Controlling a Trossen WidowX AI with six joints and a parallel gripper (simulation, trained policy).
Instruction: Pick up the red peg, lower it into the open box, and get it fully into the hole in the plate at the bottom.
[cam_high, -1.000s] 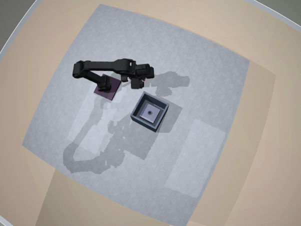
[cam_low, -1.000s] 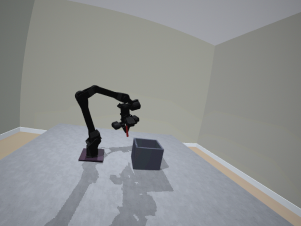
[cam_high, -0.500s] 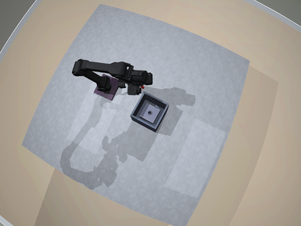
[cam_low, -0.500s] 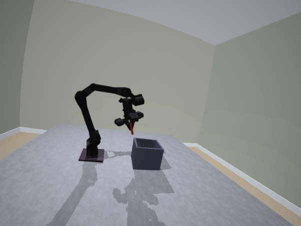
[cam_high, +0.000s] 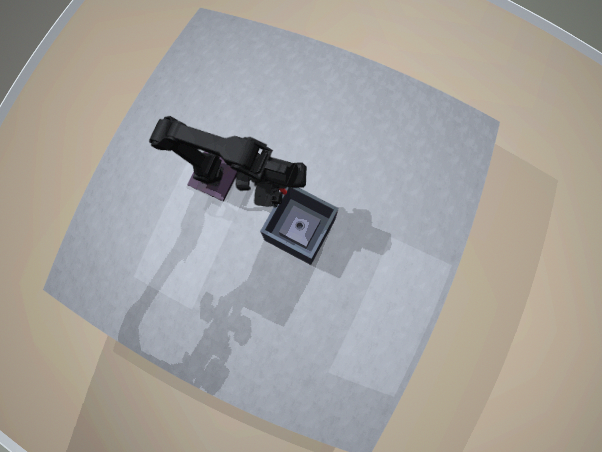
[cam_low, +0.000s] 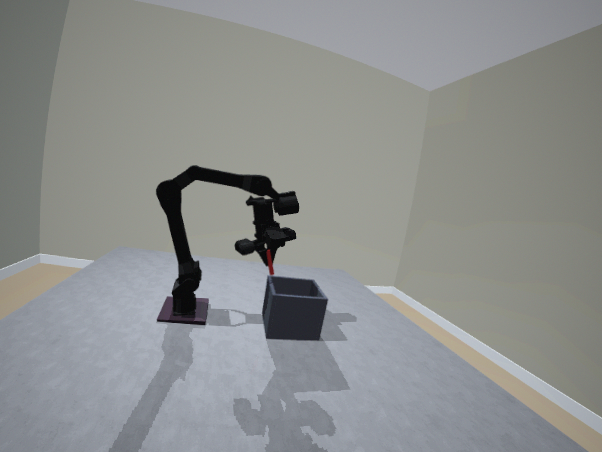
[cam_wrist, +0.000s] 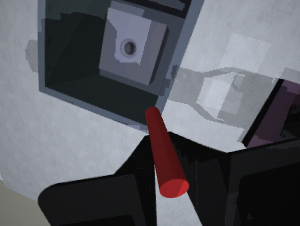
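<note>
Plain greenish-beige walls (cam_low: 250, 115) are rising around the scene and meeting at a corner, under a pale ceiling (cam_low: 350, 30). White skirting is running along the foot of the walls, above a tan floor (cam_high: 530, 300) (cam_low: 500, 370). Above that level, the mottled grey table (cam_high: 350, 100) (cam_low: 100, 360) (cam_wrist: 95, 155) is spreading out broad and flat, catching paler patches of light and long shadows of the arm and box; the exterior view is cutting off its near part.

The black arm (cam_high: 200, 137) (cam_low: 220, 176) is standing on a purple base plate (cam_high: 227, 189) (cam_low: 200, 317) (cam_wrist: 267, 112), arching toward the open grey-blue box (cam_high: 287, 246) (cam_low: 295, 317) (cam_wrist: 42, 55). Inside the box, a pale plate (cam_high: 311, 223) (cam_wrist: 150, 57) is lying at the bottom, its round hole showing; in the exterior view the near wall is hiding it.

The fingers (cam_low: 269, 257) are standing nearly closed, gripping the red peg (cam_high: 283, 191) (cam_low: 270, 262) (cam_wrist: 166, 155). The peg is tilting slightly, its lower end hanging near the box's rim, outside the hole. From the top, the arm is covering most of the peg, leaving a speck of red, and the fingertips are hard to make out.

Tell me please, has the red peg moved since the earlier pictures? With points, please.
Yes. In the exterior view, the red peg (cam_high: 283, 191) (cam_low: 270, 262) (cam_wrist: 167, 155) has shifted right, toward the open box (cam_high: 324, 234) (cam_low: 295, 317) (cam_wrist: 42, 60), now near its rim.
</note>
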